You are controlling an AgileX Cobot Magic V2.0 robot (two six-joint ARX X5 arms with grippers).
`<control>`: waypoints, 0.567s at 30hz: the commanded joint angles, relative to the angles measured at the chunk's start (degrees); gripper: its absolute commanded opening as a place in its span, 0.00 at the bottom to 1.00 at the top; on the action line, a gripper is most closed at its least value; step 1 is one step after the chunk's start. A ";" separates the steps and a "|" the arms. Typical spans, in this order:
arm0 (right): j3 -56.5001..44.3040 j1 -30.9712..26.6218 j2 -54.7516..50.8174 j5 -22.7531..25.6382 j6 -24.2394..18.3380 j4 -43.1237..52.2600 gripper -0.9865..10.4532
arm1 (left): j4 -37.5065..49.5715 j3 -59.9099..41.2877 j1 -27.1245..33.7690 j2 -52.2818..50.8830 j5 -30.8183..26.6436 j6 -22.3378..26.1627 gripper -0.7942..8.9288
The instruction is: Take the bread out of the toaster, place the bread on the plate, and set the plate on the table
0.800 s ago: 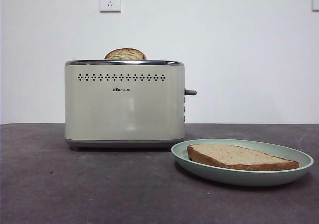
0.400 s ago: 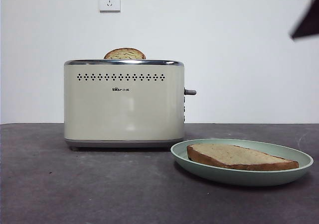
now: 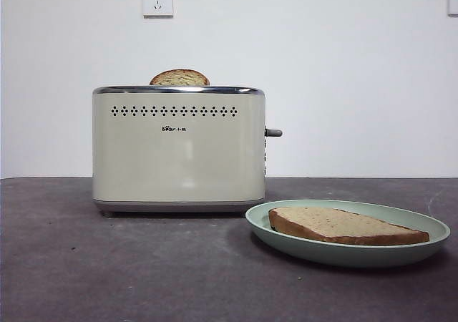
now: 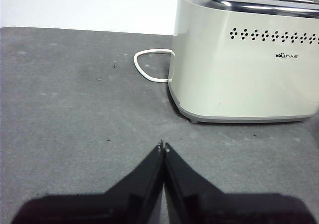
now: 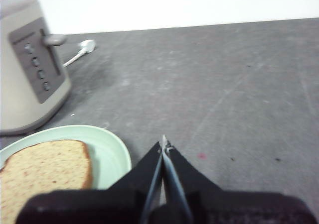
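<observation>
Presently: bread (image 3: 179, 77) light, crumbly, dome proud of toaster (image 3: 179, 150); pinch crust gently. Left gripper (image 4: 163, 147), right gripper (image 5: 163, 143): jaws together, empty.

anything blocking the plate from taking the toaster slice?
Yes: a second slice already lies flat across the plate, covering most of it. The bread stands in the toaster slot with open space above it. Left gripper and right gripper are both shut and empty.

The left gripper (image 4: 163, 147) has two matte black fingers (image 4: 144, 176) tapering to small pale tips from a broad dark base. The right gripper (image 5: 163, 143) looks alike: black, wedge-shaped, with slim pale-edged fingers (image 5: 182, 171).
</observation>
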 commanded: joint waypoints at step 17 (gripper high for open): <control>-3.72 0.50 -20.26 2.40 3.67 -15.80 0.09 | 0.26 -0.76 0.17 -0.09 -0.11 0.04 0.08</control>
